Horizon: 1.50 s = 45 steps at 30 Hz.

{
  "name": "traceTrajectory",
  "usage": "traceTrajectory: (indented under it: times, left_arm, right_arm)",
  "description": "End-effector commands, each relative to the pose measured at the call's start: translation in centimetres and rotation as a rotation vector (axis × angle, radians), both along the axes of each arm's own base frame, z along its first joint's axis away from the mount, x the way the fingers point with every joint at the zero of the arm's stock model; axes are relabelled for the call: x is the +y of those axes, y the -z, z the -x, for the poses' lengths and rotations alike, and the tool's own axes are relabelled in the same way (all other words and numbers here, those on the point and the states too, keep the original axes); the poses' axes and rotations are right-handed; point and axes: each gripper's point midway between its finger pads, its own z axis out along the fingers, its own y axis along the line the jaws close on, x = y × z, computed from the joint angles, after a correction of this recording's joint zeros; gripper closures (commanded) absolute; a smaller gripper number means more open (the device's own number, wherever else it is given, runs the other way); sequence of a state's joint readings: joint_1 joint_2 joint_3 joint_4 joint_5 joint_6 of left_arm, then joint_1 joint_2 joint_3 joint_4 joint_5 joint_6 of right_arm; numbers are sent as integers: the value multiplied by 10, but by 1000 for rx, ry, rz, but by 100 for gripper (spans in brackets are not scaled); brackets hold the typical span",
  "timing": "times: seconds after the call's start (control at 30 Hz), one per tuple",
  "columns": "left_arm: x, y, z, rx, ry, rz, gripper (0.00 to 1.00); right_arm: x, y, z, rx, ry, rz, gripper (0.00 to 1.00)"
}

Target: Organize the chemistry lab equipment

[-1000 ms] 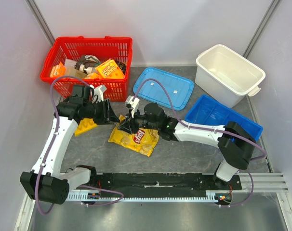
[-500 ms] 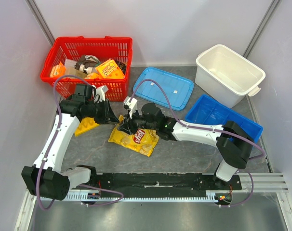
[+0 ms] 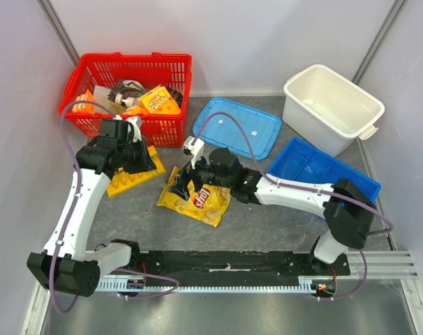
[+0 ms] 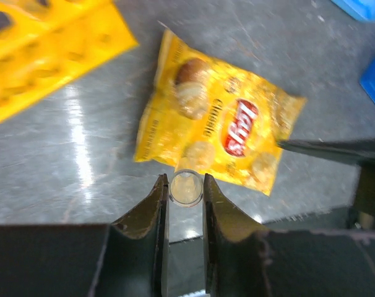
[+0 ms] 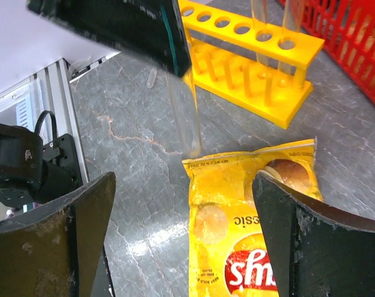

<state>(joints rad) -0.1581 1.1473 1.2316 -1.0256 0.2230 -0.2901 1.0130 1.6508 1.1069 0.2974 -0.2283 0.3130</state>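
Overhead, a red basket (image 3: pixel 128 91) full of mixed items sits at the far left corner of the counter. Just in front of it, the left gripper (image 3: pixel 143 159) hangs above the yellow test tube rack (image 3: pixel 128 180), which lies near the left edge. Its fingers (image 4: pixel 155 210) are pinched on a clear test tube (image 4: pixel 186 187). The tube hangs upright below them, its lower end above the grey counter between the rack and a yellow chips bag (image 3: pixel 195 197). In the right wrist view two more clear tubes (image 5: pixel 260 18) stand in the rack's holes.

The chips bag lies flat near the middle of the counter. The right gripper (image 3: pixel 192 169) hovers over the bag's far end with its fingers (image 5: pixel 82 216) spread wide and nothing between them.

Further right, a blue lid (image 3: pixel 239 125) lies flat towards the far edge. A blue tray (image 3: pixel 316 167) sits at the right edge, and a white tub (image 3: pixel 334 105) stands in the far right corner.
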Motion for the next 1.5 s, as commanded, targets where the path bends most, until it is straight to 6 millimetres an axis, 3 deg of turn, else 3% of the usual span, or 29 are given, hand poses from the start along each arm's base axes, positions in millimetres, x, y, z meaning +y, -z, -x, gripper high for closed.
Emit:
traceTrajectory:
  times: [0.0, 0.13, 0.37, 0.63, 0.93, 1.47]
  left_arm:
    - [55, -29, -14, -154, -216, -211, 93]
    - [83, -41, -22, -229, -334, -302, 92]
    - [109, -57, -46, -340, -460, -365, 91]
    - [130, -53, -73, -345, -520, -398, 90]
    - [129, -43, -98, -350, -534, -354, 90]
    - [131, -13, -111, -284, -526, -353, 90]
  right_arm:
    - [-23, -43, -1, -83, 73, -63, 2]
    - [-41, -52, -2, -103, 107, -79, 2]
    - [-61, -66, -3, -132, 135, -99, 2]
    - [-75, -71, -5, -150, 161, -107, 2]
    - [-79, -75, -6, -159, 166, -116, 2]
    - [-86, -90, -6, -183, 179, -133, 2]
